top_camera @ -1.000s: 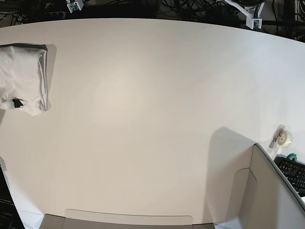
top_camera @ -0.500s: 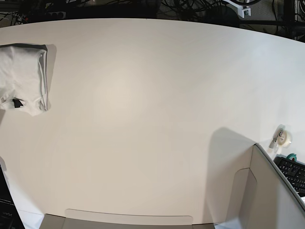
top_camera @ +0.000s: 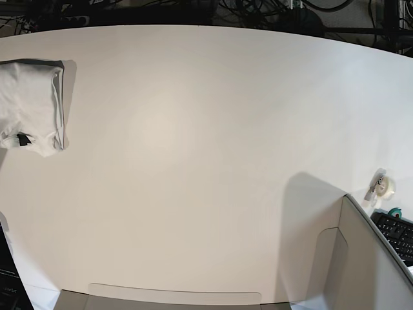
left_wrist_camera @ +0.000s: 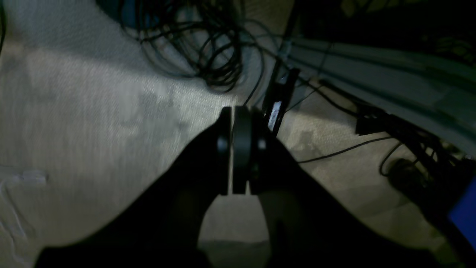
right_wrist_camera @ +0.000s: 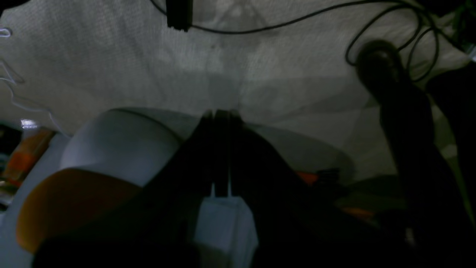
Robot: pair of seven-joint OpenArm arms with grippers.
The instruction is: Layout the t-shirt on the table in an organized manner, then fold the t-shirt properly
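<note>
The t-shirt [top_camera: 29, 106] lies folded into a compact white rectangle at the far left of the table [top_camera: 206, 148], plain side up with a small dark tag at its near edge. Neither arm shows in the base view. In the left wrist view my left gripper [left_wrist_camera: 238, 149] is shut with nothing between its fingers, hanging over carpet and cables away from the table. The right wrist view has my right gripper [right_wrist_camera: 219, 123] shut and empty as well, over grey floor.
A grey cardboard box wall [top_camera: 348, 265] rises at the front right and another strip [top_camera: 174, 298] runs along the front edge. A tape roll [top_camera: 384, 186] and a keyboard [top_camera: 397, 234] sit at the right edge. Tangled cables [left_wrist_camera: 208, 48] lie on the floor.
Both gripper tips, seen at the top edge of the base view a second ago, have withdrawn out of that view. The folded t-shirt has not moved.
</note>
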